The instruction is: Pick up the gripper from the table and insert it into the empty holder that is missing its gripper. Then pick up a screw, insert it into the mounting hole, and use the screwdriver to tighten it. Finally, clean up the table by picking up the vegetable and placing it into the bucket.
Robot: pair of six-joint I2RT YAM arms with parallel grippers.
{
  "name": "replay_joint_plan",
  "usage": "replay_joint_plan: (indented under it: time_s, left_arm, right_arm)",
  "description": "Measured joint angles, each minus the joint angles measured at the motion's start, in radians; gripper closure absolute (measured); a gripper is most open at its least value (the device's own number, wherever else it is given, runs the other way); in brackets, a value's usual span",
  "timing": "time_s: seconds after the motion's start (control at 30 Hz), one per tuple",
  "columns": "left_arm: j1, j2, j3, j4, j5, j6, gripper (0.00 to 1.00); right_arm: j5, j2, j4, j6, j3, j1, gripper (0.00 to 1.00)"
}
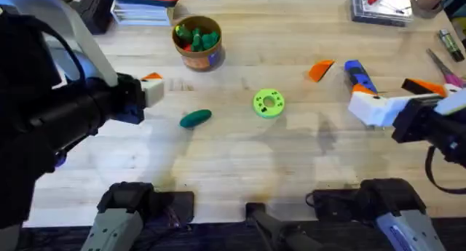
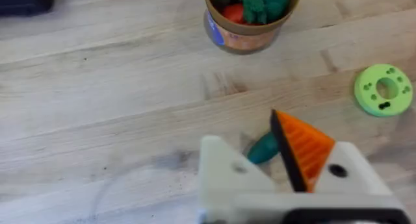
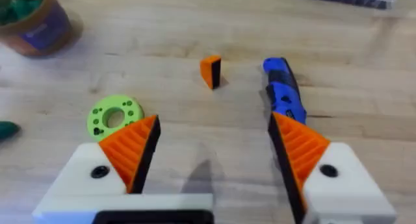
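The loose orange gripper (image 1: pixel 320 69) (image 3: pixel 210 71) lies on the wood right of centre, beside the blue screwdriver (image 1: pixel 358 75) (image 3: pixel 284 94). My right gripper (image 1: pixel 368 105) (image 3: pixel 213 120) hovers open just short of them, with orange pads on both fingers. At the left, my left gripper (image 1: pixel 151 89) (image 2: pixel 250 139) stands open and holds nothing. One of its fingers ends in the bare white holder (image 2: pixel 227 172); the other carries an orange pad (image 2: pixel 305 146). The dark green vegetable (image 1: pixel 195 118) (image 2: pixel 263 148) lies beyond the left gripper. Farther back stands the brown bucket (image 1: pixel 196 54) (image 2: pixel 247 36), with toy vegetables inside.
A bright green ring disc (image 1: pixel 268 103) (image 2: pixel 383 89) (image 3: pixel 115 115) sits mid-table. Scissors (image 1: pixel 445 70) lie at the right edge. A clear box (image 1: pixel 382 5) and stacked books (image 1: pixel 142 7) line the far edge.
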Motion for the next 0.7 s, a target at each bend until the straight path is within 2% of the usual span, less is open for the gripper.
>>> replay_joint_plan:
  time_s: [0.07, 0.13, 0.17, 0.27, 0.37, 0.53, 0.7]
  left_arm:
    - [0.000, 0.002, 0.000, 0.022, 0.038, 0.002, 0.441]
    - [0.000, 0.002, 0.000, 0.078, 0.109, 0.002, 0.127]
    - [0.000, 0.002, 0.000, 0.115, 0.152, -0.001, 0.045]
    - [0.000, 0.002, 0.000, 0.242, 0.266, -0.002, 0.016]
    - [0.000, 0.002, 0.000, 0.286, 0.332, -0.001, 0.015]
    - [0.000, 0.002, 0.000, 0.197, 0.379, -0.002, 0.016]
    - [0.000, 0.002, 0.000, 0.122, 0.388, -0.002, 0.016]
  right_arm:
    - [0.000, 0.000, -0.024, 0.000, 0.000, 0.000, 0.007]
    - [0.000, 0.000, -0.053, 0.000, 0.000, 0.000, 0.007]
    - [0.000, 0.000, -0.070, 0.000, 0.000, 0.000, 0.007]
    - [0.000, 0.000, -0.121, 0.000, 0.000, 0.000, 0.007]
    - [0.000, 0.000, -0.179, 0.000, 0.000, 0.000, 0.009]
    - [0.000, 0.000, -0.281, 0.000, 0.000, 0.000, 0.007]
    - [0.000, 0.000, -0.312, 0.000, 0.000, 0.000, 0.007]
